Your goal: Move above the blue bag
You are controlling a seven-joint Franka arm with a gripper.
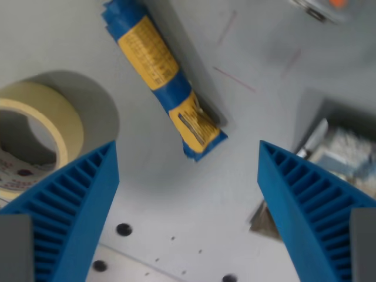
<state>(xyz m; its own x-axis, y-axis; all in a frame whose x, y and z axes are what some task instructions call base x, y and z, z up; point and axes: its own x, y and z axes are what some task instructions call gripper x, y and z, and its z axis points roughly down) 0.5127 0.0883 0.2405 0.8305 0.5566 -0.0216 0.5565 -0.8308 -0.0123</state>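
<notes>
Ribbed blue gripper (188,194) spread wide, empty; blue-and-yellow rolled bag (163,76) upper centre of frame, seemingly not yet centred below.

No text can be read. The yellow label on the rolled blue plastic bag (163,76) carries dark print, too blurred to make out.

1. The light is even, cool and moderately bright across the grey bench (194,188), with no hard glare.
2. The tape roll (35,126) throws a soft, broad shadow toward 2 o'clock; the blue bag (164,79) casts a narrower one toward 3 o'clock.
3. The whole picture is slightly soft, and the bag's print is unreadable.
4. Blur is strongest at 1 and 4 o'clock.
5. The blue fingers (76,217) look oversized and slightly soft.
</notes>
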